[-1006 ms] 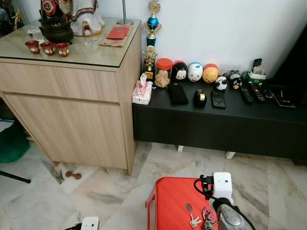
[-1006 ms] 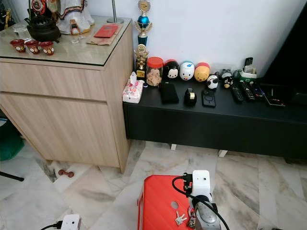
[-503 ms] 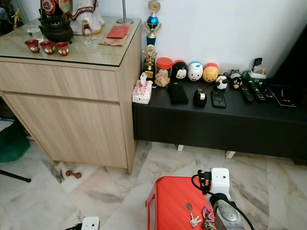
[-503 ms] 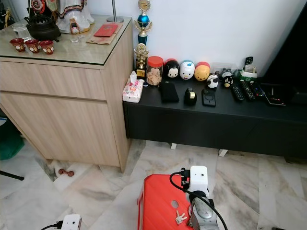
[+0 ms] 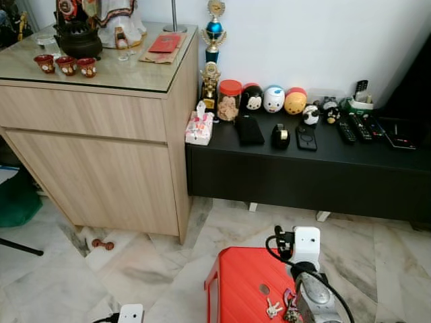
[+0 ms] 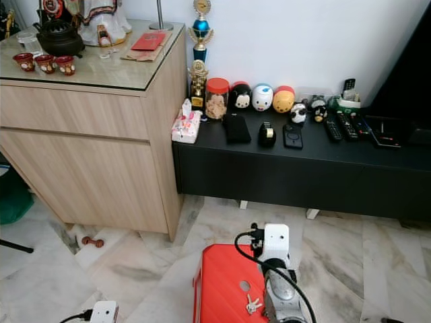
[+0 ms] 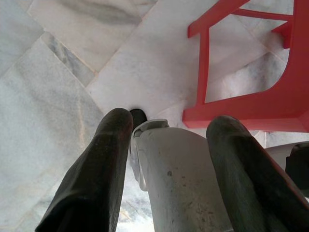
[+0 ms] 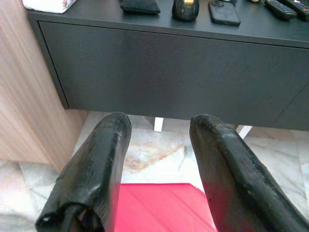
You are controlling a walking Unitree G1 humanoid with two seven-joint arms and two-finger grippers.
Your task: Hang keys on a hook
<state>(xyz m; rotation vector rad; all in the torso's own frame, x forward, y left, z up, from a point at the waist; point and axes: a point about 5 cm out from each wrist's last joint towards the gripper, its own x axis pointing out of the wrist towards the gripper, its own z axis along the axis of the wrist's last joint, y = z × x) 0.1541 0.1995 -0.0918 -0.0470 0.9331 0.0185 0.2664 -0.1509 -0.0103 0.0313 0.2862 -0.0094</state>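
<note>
A bunch of keys (image 5: 273,309) with a coloured fob lies on the top of a red plastic stool (image 5: 246,282) on the marble floor. My right arm (image 5: 307,250) reaches over the stool's right side, just beside the keys. In the right wrist view my right gripper (image 8: 159,124) is open, nothing between its fingers, above the stool's red top (image 8: 159,208) and facing the black console. In the left wrist view my left gripper (image 7: 171,121) hangs open low beside the stool's red legs (image 7: 241,104), with a white-grey rounded part behind its fingers.
A low black console (image 5: 303,168) with toy figures, remotes and a tissue pack stands along the wall ahead. A wooden cabinet (image 5: 101,155) with a glass top stands at the left. A small red object (image 5: 103,245) lies on the floor.
My right arm has moved a little forward and leftward over the stool. The keys lie where they were.
</note>
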